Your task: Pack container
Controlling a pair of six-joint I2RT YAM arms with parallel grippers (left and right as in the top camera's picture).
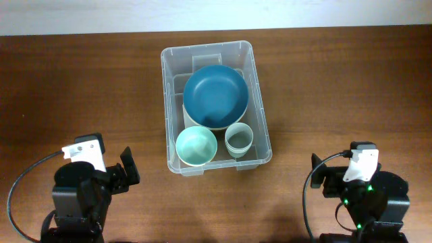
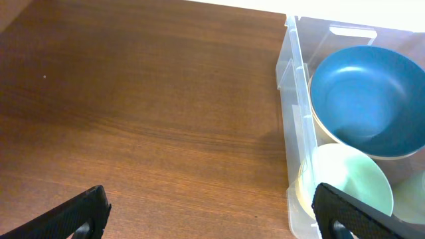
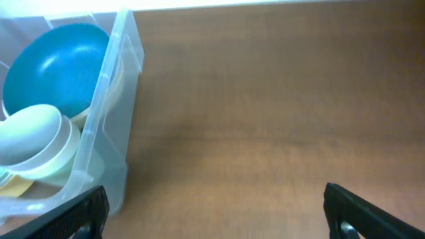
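Note:
The clear plastic container [image 1: 171, 101] stands at the middle of the table. In it lie a large blue bowl [image 1: 214, 96] stacked on a cream bowl, a mint green bowl [image 1: 196, 146] and a pale cup [image 1: 239, 139]. The container also shows in the left wrist view [image 2: 292, 113] and in the right wrist view [image 3: 116, 119]. My left gripper [image 1: 125, 170] is open and empty at the near left, its fingers wide apart in the left wrist view [image 2: 212, 212]. My right gripper [image 1: 322, 179] is open and empty at the near right, as the right wrist view [image 3: 212, 212] shows.
The brown wooden table [image 1: 81, 88] lies bare on both sides of the container. A pale wall strip runs along the far edge [image 1: 216, 13]. Black cables loop beside each arm base.

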